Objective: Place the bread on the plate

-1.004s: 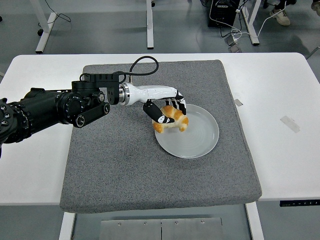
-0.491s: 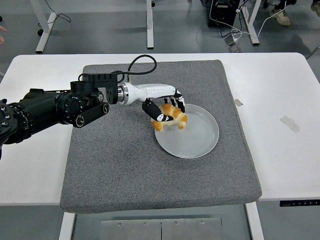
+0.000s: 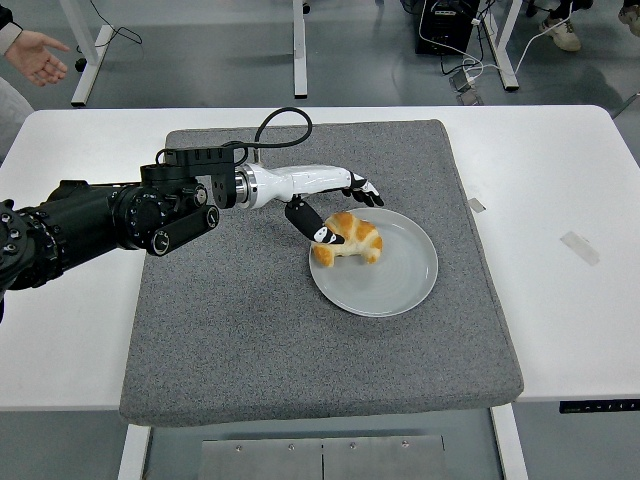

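The bread [image 3: 347, 238], a golden croissant-shaped roll, is lying on the plate [image 3: 400, 280], over the plate's left part, with its left end reaching the rim. The plate, pale grey and round, is sitting on the grey mat [image 3: 250, 320], toward the mat's right side and a little above its middle. The mat is covering the middle of the white table [image 3: 560, 300].

The left hand [image 3: 335, 205] is reaching in from the plate's left, at the end of a white forearm joined to the black arm. Its fingers [image 3: 366, 193] are spreading open above the plate's upper left rim, pointing right and standing clear of the bread. The thumb [image 3: 308, 224] is angling down toward the bread's left end; whether its tip is touching the crust cannot be told. The hand is grasping nothing.

A black cable is looping up from the wrist, to the upper left of the plate. Two small strips of tape are lying on the bare table to the right of the plate, beyond the mat's edge.

A person's open hand [image 3: 35, 55] is showing far to the upper left of the plate, past the table's far edge.
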{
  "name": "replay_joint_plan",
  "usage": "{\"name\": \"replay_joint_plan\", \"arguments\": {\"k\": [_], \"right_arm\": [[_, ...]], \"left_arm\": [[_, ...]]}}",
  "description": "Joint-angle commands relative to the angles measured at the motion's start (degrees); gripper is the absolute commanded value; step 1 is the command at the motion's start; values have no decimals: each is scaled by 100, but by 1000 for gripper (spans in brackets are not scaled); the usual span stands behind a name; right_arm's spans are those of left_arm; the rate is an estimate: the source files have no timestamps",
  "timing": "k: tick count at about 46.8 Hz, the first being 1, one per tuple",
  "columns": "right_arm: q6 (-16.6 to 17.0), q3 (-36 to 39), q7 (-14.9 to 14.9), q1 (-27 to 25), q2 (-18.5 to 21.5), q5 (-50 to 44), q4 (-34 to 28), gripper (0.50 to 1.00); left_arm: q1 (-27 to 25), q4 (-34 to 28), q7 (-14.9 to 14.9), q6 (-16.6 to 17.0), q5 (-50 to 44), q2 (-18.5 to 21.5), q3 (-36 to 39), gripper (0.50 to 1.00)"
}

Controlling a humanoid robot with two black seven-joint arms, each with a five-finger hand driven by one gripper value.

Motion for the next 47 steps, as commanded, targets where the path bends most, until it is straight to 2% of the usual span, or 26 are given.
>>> {"name": "replay_joint_plan", "arguments": {"k": [1, 8, 13, 16, 23, 33, 40, 47], "right_arm": [[0, 0, 1, 0, 0, 3, 0, 1000], [0, 0, 1, 0, 0, -6, 0, 1000], [-9, 0, 1, 0, 0, -6, -9, 1000], [-9, 0, 1, 0, 0, 3, -9, 1000], [0, 0, -8, 0, 0, 3, -9, 1000], [-9, 0, 1, 0, 0, 3, 0, 1000], [-9, 0, 1, 0, 0, 3, -9, 1000], [-9, 0, -8, 0, 0, 3, 0, 1000]], "left_arm": [[0, 2, 0, 1, -7, 0, -29, 843], [9, -7, 0, 1, -24, 0, -257, 872], [9, -7, 0, 45, -164, 0, -696, 948], [0, -7, 0, 54, -393, 0, -933, 967], [0, -7, 0, 54, -1043, 0, -1171, 975], [184, -16, 0, 1, -2440, 0, -1698, 983], [509, -51, 54, -253, -3082, 597, -2383, 984], [949, -42, 405, -403, -3425, 1133, -3367, 984]]}}
